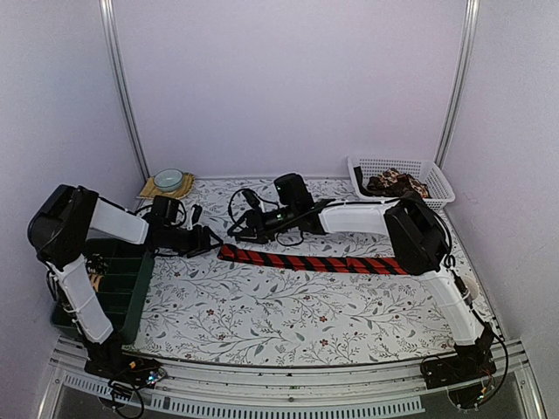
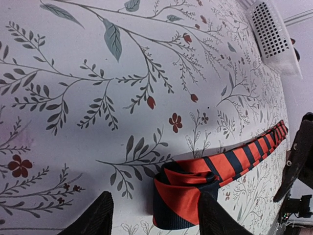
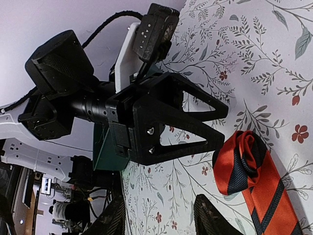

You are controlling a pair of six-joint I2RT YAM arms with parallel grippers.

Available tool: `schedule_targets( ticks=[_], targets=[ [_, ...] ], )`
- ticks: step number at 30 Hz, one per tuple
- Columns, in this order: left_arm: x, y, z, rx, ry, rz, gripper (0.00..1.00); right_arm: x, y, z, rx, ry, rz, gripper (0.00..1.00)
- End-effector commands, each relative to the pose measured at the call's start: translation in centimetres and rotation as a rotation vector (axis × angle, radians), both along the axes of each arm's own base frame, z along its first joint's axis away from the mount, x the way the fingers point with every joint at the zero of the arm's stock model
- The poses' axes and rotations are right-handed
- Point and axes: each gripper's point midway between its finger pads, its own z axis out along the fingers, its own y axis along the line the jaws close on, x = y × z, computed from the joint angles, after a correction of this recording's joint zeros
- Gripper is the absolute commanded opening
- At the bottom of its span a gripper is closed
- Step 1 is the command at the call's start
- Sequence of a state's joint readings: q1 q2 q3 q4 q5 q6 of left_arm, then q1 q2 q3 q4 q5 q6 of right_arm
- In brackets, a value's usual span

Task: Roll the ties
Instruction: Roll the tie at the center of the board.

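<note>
Floral table [image 1: 262, 323] is bearing the red tie [image 2: 230, 164], curl forming. Beside it, left fingers [image 2: 95, 218] and right fingers [image 3: 208, 218] are hanging released, pinching due next.

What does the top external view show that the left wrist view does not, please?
Only the top view: the green bin, the bowl and the brown ties inside the basket. Both: the red striped tie with its folded-over end, the basket and the floral tablecloth.
</note>
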State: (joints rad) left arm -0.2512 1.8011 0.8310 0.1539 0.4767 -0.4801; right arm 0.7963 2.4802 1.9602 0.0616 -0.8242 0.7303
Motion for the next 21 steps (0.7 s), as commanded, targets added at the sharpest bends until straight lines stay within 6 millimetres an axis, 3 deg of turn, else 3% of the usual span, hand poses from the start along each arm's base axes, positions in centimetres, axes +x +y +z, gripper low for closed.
schedule_targets(
  ticks=[1,5,11,18,19,21],
  targets=[
    [0.4,-0.4,-0.5,-0.046,0.001,-0.013,0.58,0.4,-1.0,-3.4,-0.026,0.031,-0.014,0.47],
    [0.4,-0.6,-0.9,-0.061,0.010,-0.020,0.58,1.2,-3.8,-4.2,-0.057,0.045,-0.067,0.47],
    [0.0,-1.2,-1.2,-0.078,0.025,-0.038,0.57,1.8,-8.1,-7.3,-0.136,0.107,-0.136,0.47],
    [-0.5,-2.7,-1.5,-0.083,0.036,-0.072,0.57,1.6,-11.1,-9.9,-0.192,0.156,-0.193,0.47],
    [-0.4,-3.0,-1.5,-0.083,0.036,-0.076,0.57,1.6,-11.1,-8.6,-0.177,0.142,-0.195,0.47],
    [-0.3,-3.4,-1.3,-0.086,0.026,-0.074,0.57,1.3,-11.2,-8.1,-0.173,0.143,-0.189,0.47]
  ],
)
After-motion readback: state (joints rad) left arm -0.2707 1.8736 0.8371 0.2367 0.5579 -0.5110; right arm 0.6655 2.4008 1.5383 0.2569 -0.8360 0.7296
